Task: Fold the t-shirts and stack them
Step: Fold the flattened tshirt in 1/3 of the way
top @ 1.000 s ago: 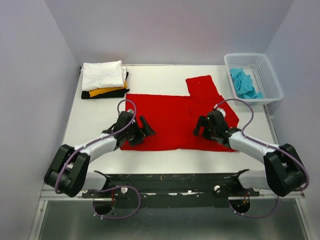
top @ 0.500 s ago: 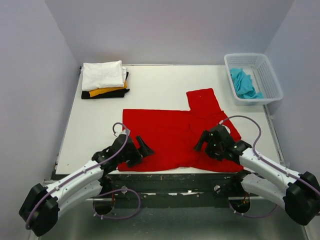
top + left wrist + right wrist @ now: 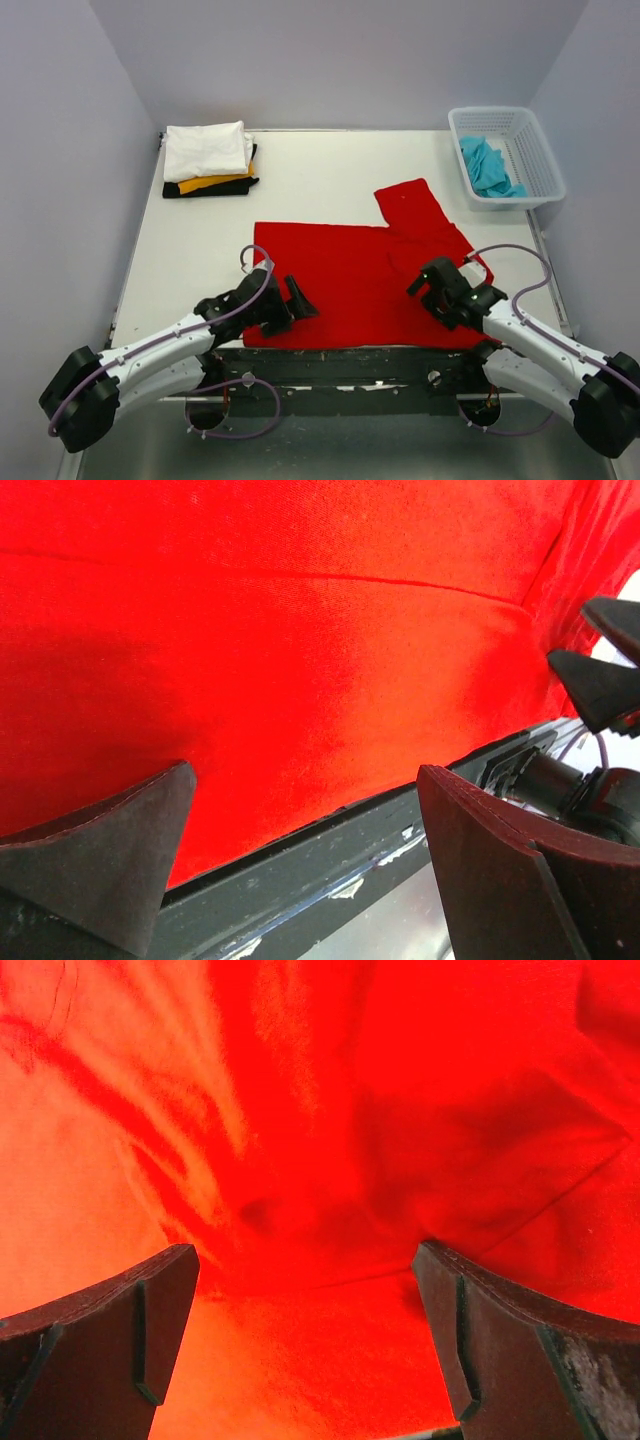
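Observation:
The red t-shirt (image 3: 350, 270) lies spread flat, its near hem at the table's front edge, one sleeve pointing to the far side. My left gripper (image 3: 296, 301) is open over the shirt's near left corner; the left wrist view shows the red cloth (image 3: 280, 640) above the dark table edge between the fingers. My right gripper (image 3: 428, 282) is open over the shirt's near right part; the right wrist view shows wrinkled red cloth (image 3: 320, 1160) between the fingers. Neither holds anything. A turquoise t-shirt (image 3: 487, 166) lies in the basket. Folded white (image 3: 205, 148), yellow-orange (image 3: 205, 182) and black (image 3: 215, 189) shirts are stacked at the far left.
The white lattice basket (image 3: 505, 120) stands at the far right corner. The dark table front rail (image 3: 330, 870) runs just under the shirt's hem. The white table (image 3: 330, 170) is walled on three sides.
Both arms have drawn back toward the near edge, and the red shirt has slid with them until its hem reaches the front edge. Both grippers stayed open.

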